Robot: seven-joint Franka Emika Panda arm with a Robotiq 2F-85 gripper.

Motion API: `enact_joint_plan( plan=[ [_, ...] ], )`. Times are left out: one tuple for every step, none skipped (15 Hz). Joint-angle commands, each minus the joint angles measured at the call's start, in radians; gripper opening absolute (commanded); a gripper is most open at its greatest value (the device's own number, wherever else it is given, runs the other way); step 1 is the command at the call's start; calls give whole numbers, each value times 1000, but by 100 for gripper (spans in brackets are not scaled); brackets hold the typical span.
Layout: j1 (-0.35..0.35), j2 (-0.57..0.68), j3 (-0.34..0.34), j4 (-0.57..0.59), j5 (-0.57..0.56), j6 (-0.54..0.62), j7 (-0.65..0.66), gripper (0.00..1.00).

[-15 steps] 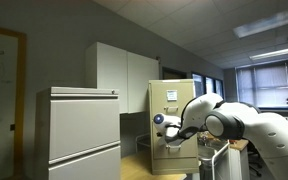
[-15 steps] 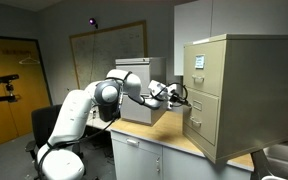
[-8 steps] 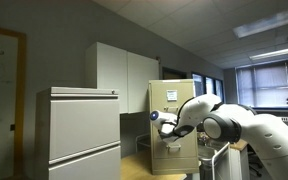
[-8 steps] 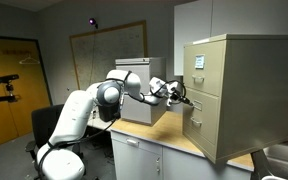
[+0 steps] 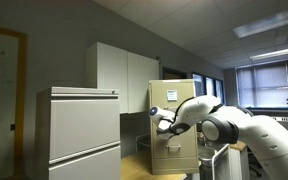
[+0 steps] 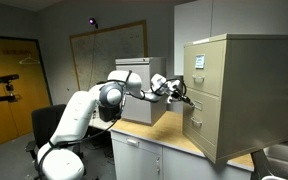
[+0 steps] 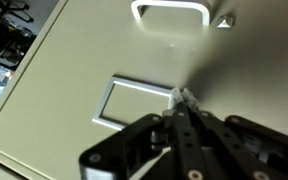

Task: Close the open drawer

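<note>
The drawer (image 7: 74, 60) is a beige-tan flat metal front that fills the wrist view, with a metal handle (image 7: 169, 10) and an empty label frame (image 7: 134, 100). It belongs to the tall narrow filing cabinet seen in both exterior views (image 5: 176, 105) (image 6: 198, 80). My gripper (image 7: 184, 96) is shut and empty, its fingertips pressed together at or right against the drawer front beside the label frame. In both exterior views the gripper (image 5: 166, 124) (image 6: 180, 93) sits at the cabinet's front. How far the drawer stands out I cannot tell.
A wider pale grey cabinet (image 5: 79, 130) (image 6: 134, 108) stands beside the arm. White wall cupboards (image 5: 124, 75) (image 6: 199, 20) hang behind. The filing cabinet stands on a wooden countertop (image 6: 174, 137). A door (image 6: 9, 80) and a tripod are at the far side.
My gripper has moved a little closer to the filing cabinet's front. It has stayed shut throughout.
</note>
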Motion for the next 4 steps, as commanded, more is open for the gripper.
enact_joint_plan(
  plan=[
    [-126,69,53,120,211,146,-192,7],
    [-104,9,59,32,276,138,-201,28],
    [-99,-22,64,-14,342,154,-234,30],
    [-113,-75,106,-100,355,183,-226,35]
  ],
)
